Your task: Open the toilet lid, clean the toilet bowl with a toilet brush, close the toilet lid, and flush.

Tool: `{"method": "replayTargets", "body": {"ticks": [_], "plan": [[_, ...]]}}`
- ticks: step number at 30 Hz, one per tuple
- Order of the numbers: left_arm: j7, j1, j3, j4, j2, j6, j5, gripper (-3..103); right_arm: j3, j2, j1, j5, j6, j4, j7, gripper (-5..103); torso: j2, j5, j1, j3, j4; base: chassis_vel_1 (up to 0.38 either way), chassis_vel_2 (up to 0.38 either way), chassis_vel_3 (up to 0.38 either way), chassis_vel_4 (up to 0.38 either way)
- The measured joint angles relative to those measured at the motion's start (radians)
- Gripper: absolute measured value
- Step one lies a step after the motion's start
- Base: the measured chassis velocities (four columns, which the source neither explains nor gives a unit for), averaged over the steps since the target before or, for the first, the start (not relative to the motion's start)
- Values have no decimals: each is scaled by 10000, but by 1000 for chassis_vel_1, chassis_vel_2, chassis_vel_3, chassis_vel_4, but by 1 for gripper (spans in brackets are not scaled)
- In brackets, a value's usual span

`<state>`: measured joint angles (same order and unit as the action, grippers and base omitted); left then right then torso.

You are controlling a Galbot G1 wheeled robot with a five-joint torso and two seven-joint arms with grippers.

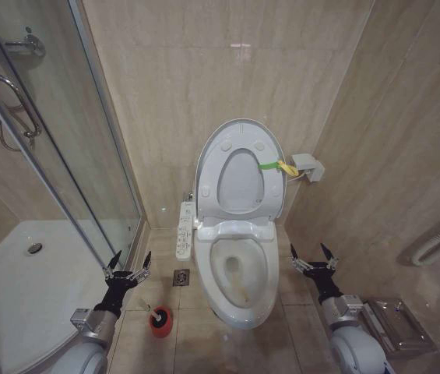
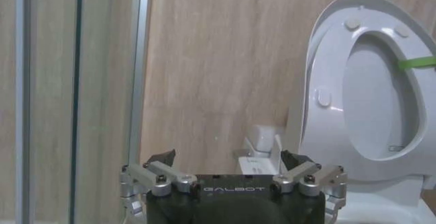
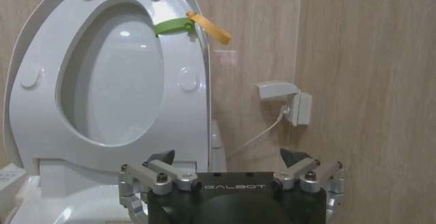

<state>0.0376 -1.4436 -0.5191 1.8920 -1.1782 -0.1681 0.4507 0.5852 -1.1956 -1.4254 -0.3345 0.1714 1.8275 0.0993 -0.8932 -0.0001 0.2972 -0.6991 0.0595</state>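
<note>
The toilet lid (image 1: 239, 167) is raised upright against the wall above the toilet bowl (image 1: 239, 273). The toilet brush (image 1: 160, 318) is seated in a red holder (image 1: 160, 322) on the floor, near the left gripper (image 1: 128, 263). The right gripper (image 1: 311, 255) is positioned beside the bowl. Both are spread wide, grasping nothing. A glass shower door (image 1: 56, 156) is located to the left.

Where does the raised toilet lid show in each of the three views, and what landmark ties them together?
Head view: the toilet lid stands upright at centre, against the back wall above the toilet bowl.
Left wrist view: it stands at the frame's right side.
Right wrist view: it covers the frame's left half.
Shared landmark: the yellow-green strap at its edge.
</note>
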Motion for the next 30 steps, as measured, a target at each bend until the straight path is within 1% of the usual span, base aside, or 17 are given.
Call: {"method": "replayTargets", "body": {"ticks": [2, 5, 11, 18, 22, 30], "plan": [[62, 50, -53, -95, -11, -145, -108, 100, 0, 0, 0, 0, 0, -1, 0, 100, 0, 1, 0, 0, 0, 0, 0, 0, 0], [67, 89, -65, -167, -41, -213, -142, 100, 0, 0, 0, 0, 0, -1, 0, 100, 0, 1, 0, 0, 0, 0, 0, 0, 0], [-5, 170, 134, -309, -312, -259, -279, 100, 0, 0, 0, 0, 0, -1, 0, 100, 0, 1, 0, 0, 0, 0, 0, 0, 0], [-22, 187, 227, -399, -426, -325, -436, 100, 0, 0, 0, 0, 0, -1, 0, 100, 0, 1, 0, 0, 0, 0, 0, 0, 0], [-70, 93, 295, -206, -521, -303, -575, 100, 0, 0, 0, 0, 0, -1, 0, 100, 0, 2, 0, 0, 1, 0, 0, 0, 0], [-116, -285, 497, 41, -579, -437, -821, 100, 0, 0, 0, 0, 0, -1, 0, 100, 0, 2, 0, 0, 1, 0, 0, 0, 0]]}}
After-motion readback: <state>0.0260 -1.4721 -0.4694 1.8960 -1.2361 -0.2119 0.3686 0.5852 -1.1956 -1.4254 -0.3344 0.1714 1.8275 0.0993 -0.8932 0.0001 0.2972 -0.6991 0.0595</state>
